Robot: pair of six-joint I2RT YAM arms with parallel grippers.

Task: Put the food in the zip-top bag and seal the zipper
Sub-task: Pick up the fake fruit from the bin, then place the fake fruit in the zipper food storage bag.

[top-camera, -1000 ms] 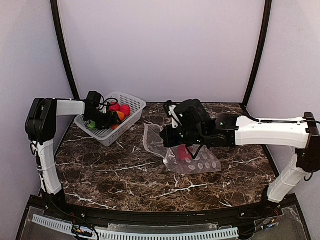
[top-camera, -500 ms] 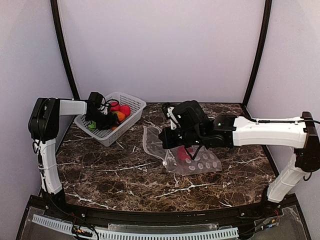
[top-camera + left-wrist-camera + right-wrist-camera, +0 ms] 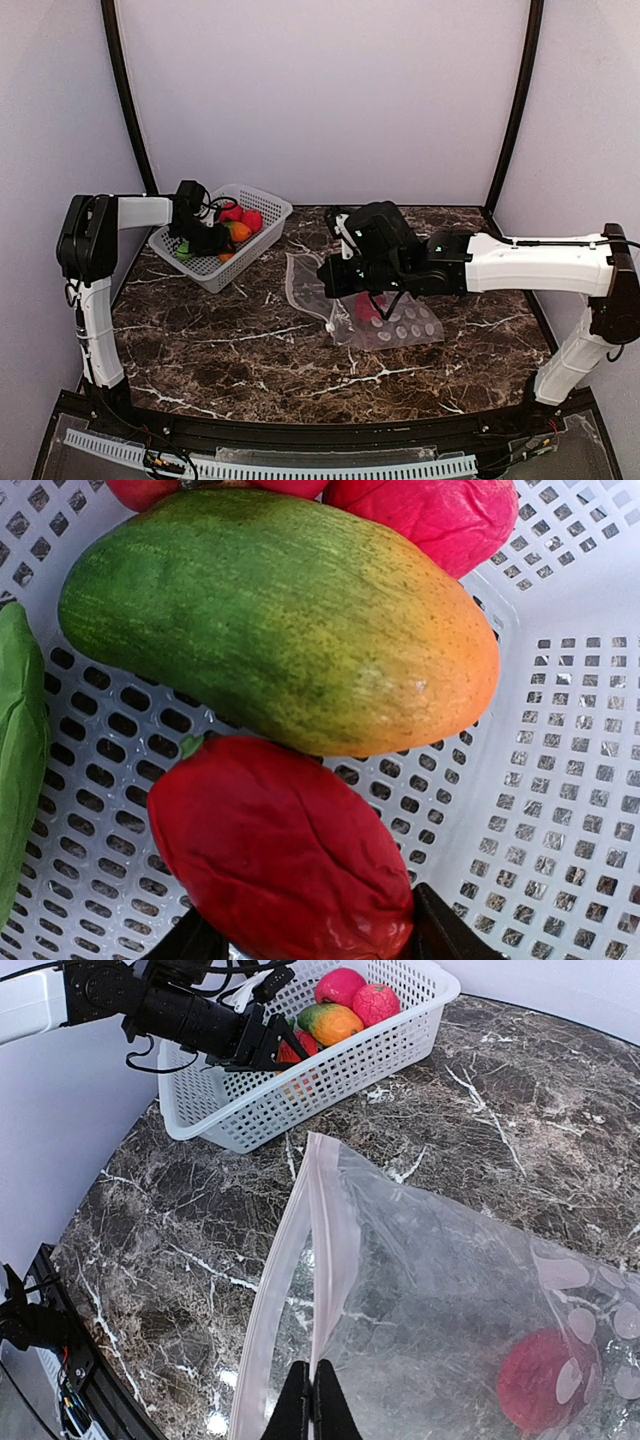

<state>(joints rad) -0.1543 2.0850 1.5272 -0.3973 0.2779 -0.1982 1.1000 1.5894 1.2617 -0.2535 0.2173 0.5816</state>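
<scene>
One red piece (image 3: pixel 545 1380) in zip-top bag (image 3: pixel 450 1290), other food (image 3: pixel 240 225) in basket (image 3: pixel 228 272) at 10 o'clock; my left claw (image 3: pixel 315 942) grip unclear, right claw (image 3: pixel 312 1400) pinching open zipper (image 3: pixel 330 1220).

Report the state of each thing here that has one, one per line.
zip-top bag: mouth open, one red food piece inside.
zipper: unsealed, strips apart.
right gripper: shut on the zip-top bag at its rim.
left gripper: inside the basket, jaws either side of a red fruit; grip unclear.
basket: upright, holding several food pieces.
</scene>
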